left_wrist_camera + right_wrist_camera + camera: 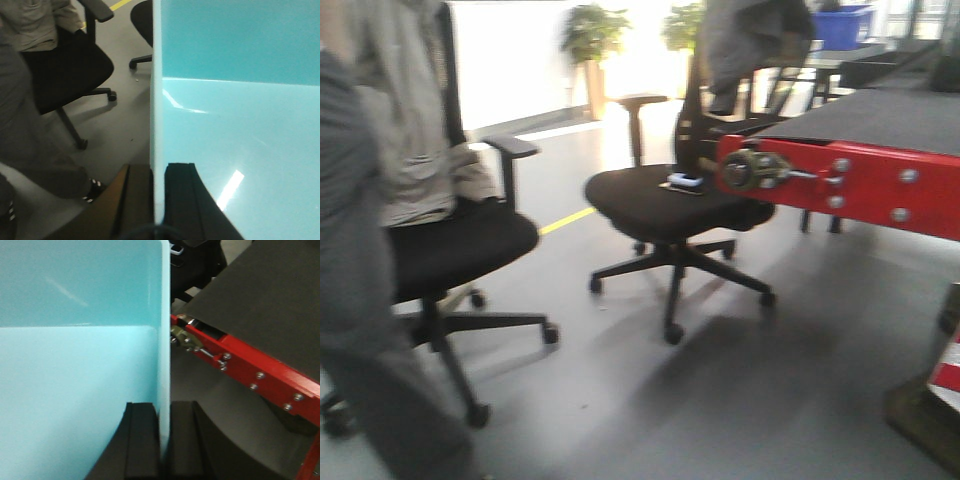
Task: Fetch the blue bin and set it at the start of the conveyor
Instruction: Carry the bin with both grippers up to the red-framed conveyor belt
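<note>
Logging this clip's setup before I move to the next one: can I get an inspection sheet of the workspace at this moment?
Surface: conveyor start, black belt in a red frame, bare where visible; grey floor.
Job's things: blue bin held up, not on the belt; empty where seen.
Clutter: small object on the middle office chair; jacket-draped chair.
Grippers: left gripper and right gripper each shut on a bin wall, one finger inside, one outside.
Cables: nothing seen.
Surroundings: person at left, potted plants, dark blue crate far back, yellow floor line.
</note>
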Available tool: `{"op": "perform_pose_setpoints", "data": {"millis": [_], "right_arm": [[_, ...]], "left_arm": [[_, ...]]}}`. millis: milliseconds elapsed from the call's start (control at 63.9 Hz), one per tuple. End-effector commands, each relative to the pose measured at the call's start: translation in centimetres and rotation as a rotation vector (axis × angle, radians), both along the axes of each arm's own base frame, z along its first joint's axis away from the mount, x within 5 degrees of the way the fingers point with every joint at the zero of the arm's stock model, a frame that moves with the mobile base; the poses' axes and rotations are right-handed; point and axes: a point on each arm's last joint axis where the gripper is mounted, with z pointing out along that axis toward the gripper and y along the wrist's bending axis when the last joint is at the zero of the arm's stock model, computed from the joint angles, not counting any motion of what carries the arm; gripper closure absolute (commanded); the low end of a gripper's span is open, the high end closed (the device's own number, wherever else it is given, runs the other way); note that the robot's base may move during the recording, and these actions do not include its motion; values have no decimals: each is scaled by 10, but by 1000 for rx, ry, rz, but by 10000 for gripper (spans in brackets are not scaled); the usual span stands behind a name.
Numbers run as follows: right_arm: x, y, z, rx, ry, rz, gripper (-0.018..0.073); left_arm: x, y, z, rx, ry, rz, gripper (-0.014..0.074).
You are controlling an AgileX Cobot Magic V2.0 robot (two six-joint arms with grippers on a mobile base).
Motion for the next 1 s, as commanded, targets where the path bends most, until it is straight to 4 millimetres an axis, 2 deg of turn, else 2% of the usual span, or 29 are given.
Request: {"op": "perform_pose_setpoints", "data": {"millis": [0,985], "right_arm": [[-3,-6,9,-21,-52,-17,713],[-3,-6,9,-21,-52,-17,713]], "left_arm": [[-5,2,11,-7,-65,-9,707],[-5,2,11,-7,-66,-9,707]]}}
